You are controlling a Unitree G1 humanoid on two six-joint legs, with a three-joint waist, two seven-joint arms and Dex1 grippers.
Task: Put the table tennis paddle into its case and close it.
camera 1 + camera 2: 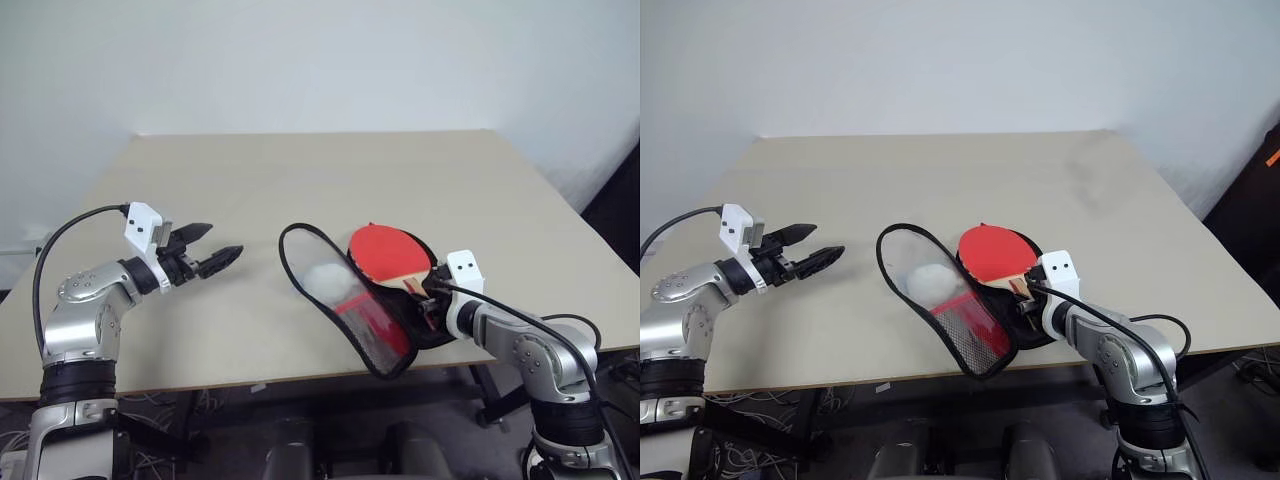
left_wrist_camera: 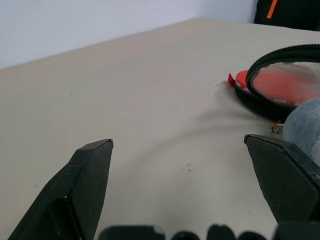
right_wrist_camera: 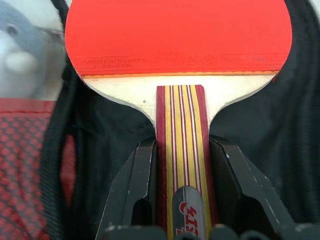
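- The right end effector (image 3: 182, 192) is clamped on the handle of the table tennis paddle (image 1: 390, 256), one black finger (image 3: 141, 187) pressed to each side of the striped wood.
- Straight ahead of those fingers the round red face of the paddle lies over the black lining of the case (image 1: 345, 300), which is open on the beige counter (image 1: 300, 170).
- The handle end and the end effector sit over the near, narrow part of the case.
- The raised flap of the case, with its black edging and mesh panel, stands just to the left of the right end effector and leans away from the paddle.
- A white fluffy ball (image 1: 928, 281) shows behind that mesh flap.
- The left end effector (image 1: 208, 249) hovers above the counter with its fingers spread wide and nothing between them.
- The case lies off to its right, well apart from its tips.
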